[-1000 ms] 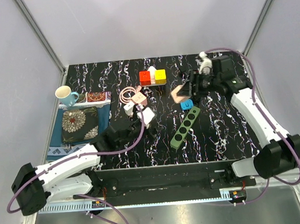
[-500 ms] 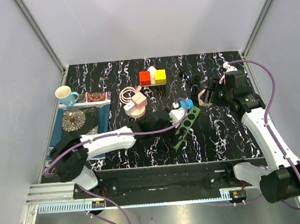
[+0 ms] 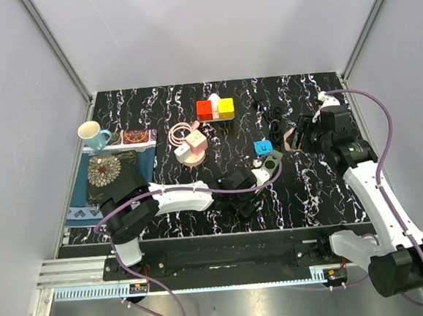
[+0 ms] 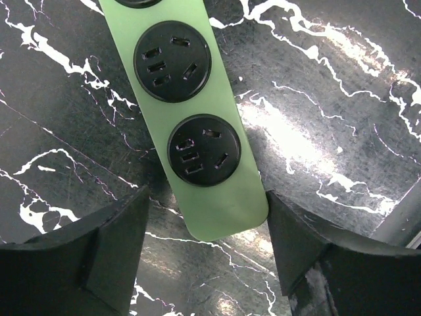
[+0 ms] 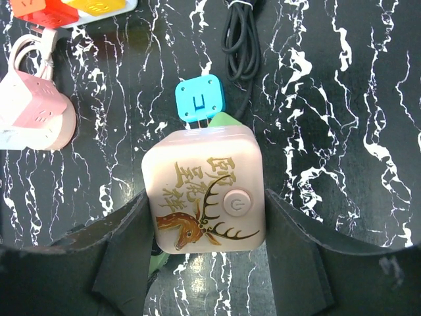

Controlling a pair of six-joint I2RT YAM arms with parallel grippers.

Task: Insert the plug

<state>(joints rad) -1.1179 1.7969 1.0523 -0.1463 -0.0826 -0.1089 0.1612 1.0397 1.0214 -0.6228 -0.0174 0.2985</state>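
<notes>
Right pincer [image 5: 205, 227] grips pink plug [image 5: 204, 191] — I see green strip [image 4: 187, 105] beneath, long axis fore-aft; left pincer [image 4: 205, 230] wide, straddling its end.

Pink plug cube [image 5: 205, 197] and green power strip [image 4: 197, 131]
The pink plug cube, printed with a brown deer, gold characters and a round button, was gripped on two opposite sides by the fingers of the right gripper [image 5: 204, 224]. The green power strip was laid flat and diagonally, its round black sockets turned upward, the two nearest seen unoccupied.
</notes>
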